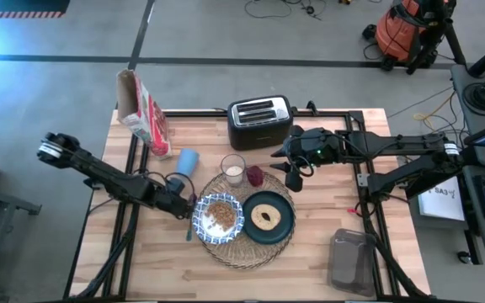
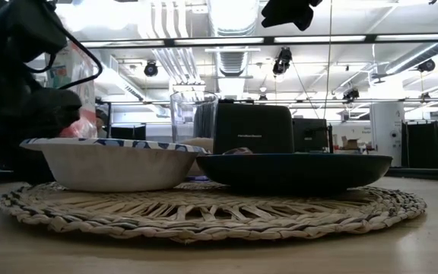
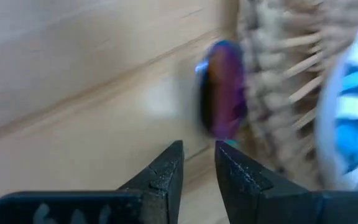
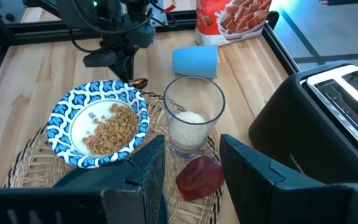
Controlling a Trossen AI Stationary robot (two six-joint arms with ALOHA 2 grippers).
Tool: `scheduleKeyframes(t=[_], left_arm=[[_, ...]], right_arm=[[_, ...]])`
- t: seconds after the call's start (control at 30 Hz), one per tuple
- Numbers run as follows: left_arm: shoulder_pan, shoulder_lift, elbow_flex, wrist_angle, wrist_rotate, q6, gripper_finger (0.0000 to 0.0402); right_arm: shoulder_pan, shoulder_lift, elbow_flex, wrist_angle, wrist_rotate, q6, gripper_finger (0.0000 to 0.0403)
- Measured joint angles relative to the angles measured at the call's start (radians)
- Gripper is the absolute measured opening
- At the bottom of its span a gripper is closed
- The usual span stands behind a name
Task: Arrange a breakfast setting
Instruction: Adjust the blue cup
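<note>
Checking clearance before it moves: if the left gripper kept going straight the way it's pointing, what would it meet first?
Probably the small spoon, lying on the table just ahead of the open left gripper, at the straw placemat's edge; depth is uncertain.

A pale wooden slatted table point(image 1: 327, 215) carries a large round woven straw placemat point(image 1: 244, 250) near its centre. A black-and-silver toaster point(image 1: 260, 121) stands at the far edge, a red-and-white cereal box point(image 1: 146, 116) near the far left corner. A small blue cup point(image 1: 189, 161) lies beside the placemat, and a clear plastic container point(image 1: 350, 261) sits near the right front corner.
</note>
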Motion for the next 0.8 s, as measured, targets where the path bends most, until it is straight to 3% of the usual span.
scheduleKeyframes(t=[0.27, 0.57, 0.8], left_arm=[[0.002, -0.041, 0.157, -0.406, -0.04, 0.085, 0.0078], [0.048, -0.013, 0.298, -0.512, -0.231, 0.234, 0.0078], [0.16, -0.01, 0.292, -0.522, -0.237, 0.332, 0.0078]], right_arm=[[0.0, 0.0, 0.001, 0.0, 0.031, -0.002, 0.0141], [-0.001, 0.0, 0.002, -0.006, 0.222, 0.004, 0.0141], [-0.055, 0.0, 0.002, -0.01, 0.222, 0.079, 0.0141]])
